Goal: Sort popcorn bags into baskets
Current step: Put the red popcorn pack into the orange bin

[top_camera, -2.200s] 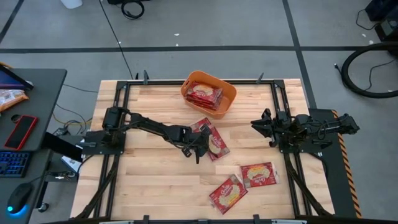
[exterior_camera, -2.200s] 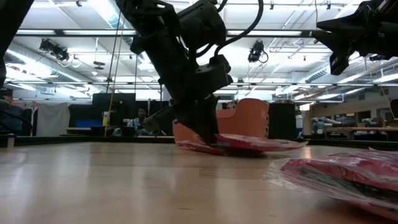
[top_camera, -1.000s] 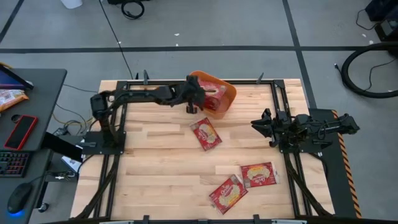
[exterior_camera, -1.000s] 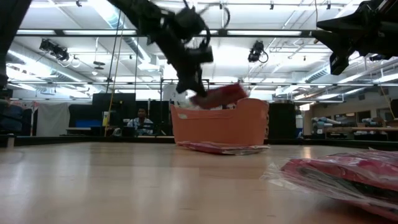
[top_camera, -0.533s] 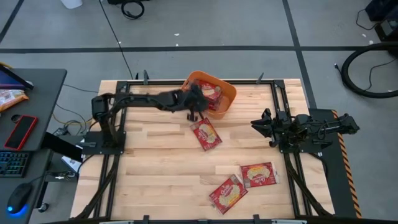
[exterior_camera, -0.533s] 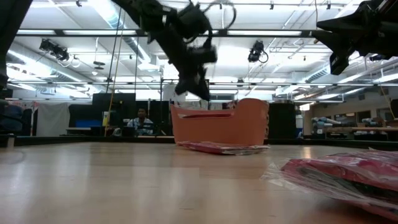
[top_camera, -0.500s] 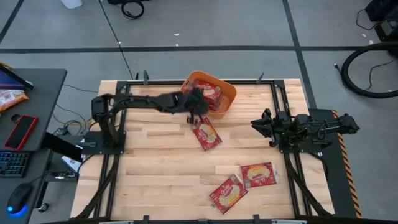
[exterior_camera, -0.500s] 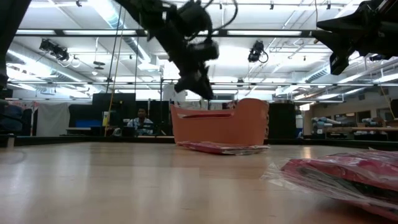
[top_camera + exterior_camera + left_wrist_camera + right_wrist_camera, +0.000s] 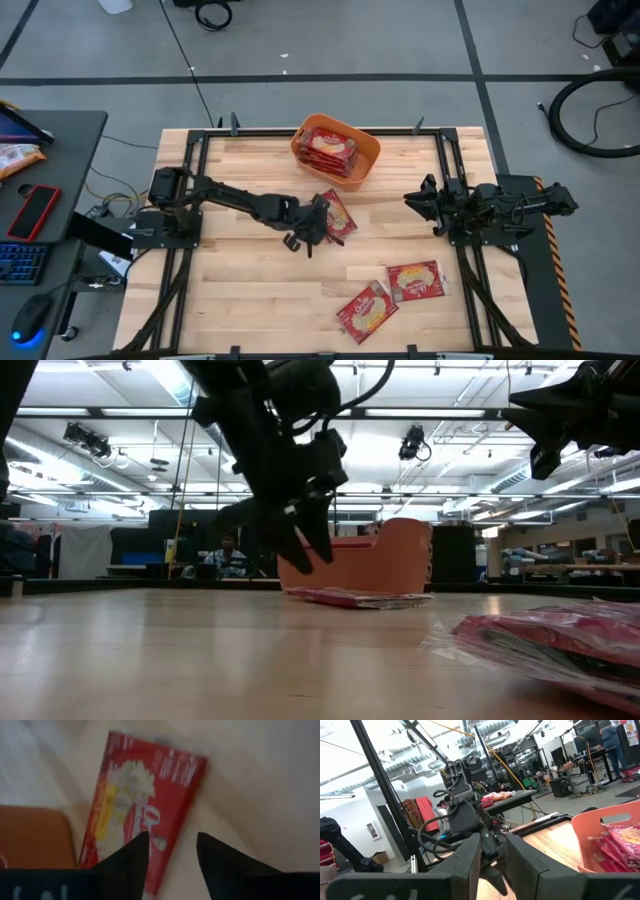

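Red popcorn bags (image 9: 414, 281): three loose; left fingers (image 9: 131, 854) apart, right's (image 9: 470, 854) unclear.

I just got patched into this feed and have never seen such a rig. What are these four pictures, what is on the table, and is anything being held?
Two dark robot arms work at a wooden table. One picture looks straight down, one sits at table height, and one comes from each wrist. The orange basket holds popcorn bags. Three more lie on the table: one just below the basket and two near the front. The left gripper hangs open over the nearest bag, holding nothing. The right gripper waits at the table's right side, fingers apart, empty.
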Available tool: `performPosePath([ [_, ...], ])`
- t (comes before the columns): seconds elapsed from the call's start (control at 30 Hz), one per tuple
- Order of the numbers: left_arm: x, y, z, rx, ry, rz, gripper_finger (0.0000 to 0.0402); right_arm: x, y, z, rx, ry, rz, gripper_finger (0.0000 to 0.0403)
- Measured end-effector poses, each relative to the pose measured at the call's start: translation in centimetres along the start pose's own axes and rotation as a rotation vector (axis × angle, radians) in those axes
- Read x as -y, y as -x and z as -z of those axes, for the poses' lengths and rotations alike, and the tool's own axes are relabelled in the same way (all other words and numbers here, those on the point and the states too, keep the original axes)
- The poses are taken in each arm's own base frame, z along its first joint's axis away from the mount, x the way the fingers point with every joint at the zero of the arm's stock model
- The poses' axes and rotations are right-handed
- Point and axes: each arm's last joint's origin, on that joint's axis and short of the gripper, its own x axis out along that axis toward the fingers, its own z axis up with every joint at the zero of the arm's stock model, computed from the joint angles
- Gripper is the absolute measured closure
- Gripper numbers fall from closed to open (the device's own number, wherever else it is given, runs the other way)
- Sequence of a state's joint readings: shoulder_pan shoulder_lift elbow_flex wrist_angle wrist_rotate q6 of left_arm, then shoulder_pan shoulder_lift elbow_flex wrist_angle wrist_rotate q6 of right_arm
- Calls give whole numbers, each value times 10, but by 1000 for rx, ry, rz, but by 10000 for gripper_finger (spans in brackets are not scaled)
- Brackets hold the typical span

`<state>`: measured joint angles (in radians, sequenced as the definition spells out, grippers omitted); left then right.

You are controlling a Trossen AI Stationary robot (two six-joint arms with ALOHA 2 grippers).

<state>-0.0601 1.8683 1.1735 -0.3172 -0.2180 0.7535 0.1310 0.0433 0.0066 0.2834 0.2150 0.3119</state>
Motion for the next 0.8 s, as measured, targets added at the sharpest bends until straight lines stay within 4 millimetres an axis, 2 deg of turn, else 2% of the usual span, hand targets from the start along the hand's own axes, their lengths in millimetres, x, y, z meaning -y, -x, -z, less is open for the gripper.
performPosePath([
  [0.13, 3, -3, 5, -32, -27, -32, 200, 0, 0, 0, 0, 0, 0, 307],
  [0.27, 4, -10, 15, -19, -33, -59, 192, 0, 0, 0, 0, 0, 0, 307],
  [0.57, 0, -21, 33, -9, -85, -91, 220, 0, 0, 0, -1, 0, -1, 307],
  [0.8, 0, -40, 44, -35, -111, -50, 247, 0, 0, 0, 3, -1, -2, 307],
])
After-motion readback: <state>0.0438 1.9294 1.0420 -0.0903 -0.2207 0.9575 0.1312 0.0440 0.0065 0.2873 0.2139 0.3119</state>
